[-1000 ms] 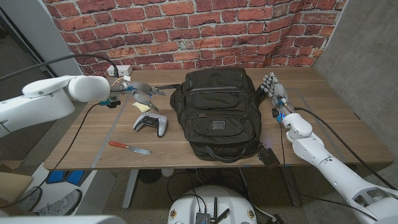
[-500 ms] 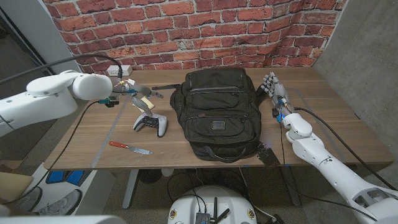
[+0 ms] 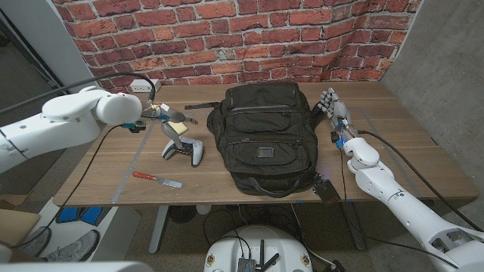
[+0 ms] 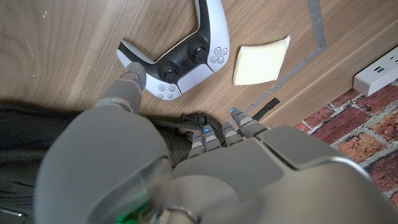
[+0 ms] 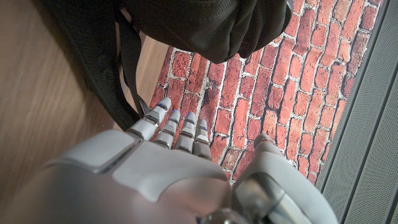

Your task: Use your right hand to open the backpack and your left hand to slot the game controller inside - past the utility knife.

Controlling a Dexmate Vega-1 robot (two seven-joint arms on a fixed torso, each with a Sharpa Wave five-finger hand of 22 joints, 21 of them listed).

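Observation:
The black backpack (image 3: pixel 261 136) lies zipped shut in the middle of the table. A white game controller (image 3: pixel 183 149) (image 4: pixel 177 59) lies just left of it. My left hand (image 3: pixel 168 123) (image 4: pixel 186 155) hovers over the controller with its fingers spread and nothing in it; its thumb (image 4: pixel 127 84) points down by one of the controller's grips. The red-handled utility knife (image 3: pixel 157 179) lies near the front edge, left of the controller. My right hand (image 3: pixel 333 107) (image 5: pixel 168 162) is held level beside the backpack's right side, fingers apart and holding nothing.
A pale yellow pad (image 4: pixel 261 53) lies beyond the controller. A white power strip (image 3: pixel 144 85) (image 4: pixel 379 65) sits at the back left by the brick wall. A black strap (image 3: pixel 198 106) trails from the backpack's top left.
My left hand has moved towards the front edge and down, from above the yellow pad to just over the controller. The right hand, backpack, controller and knife have stayed put.

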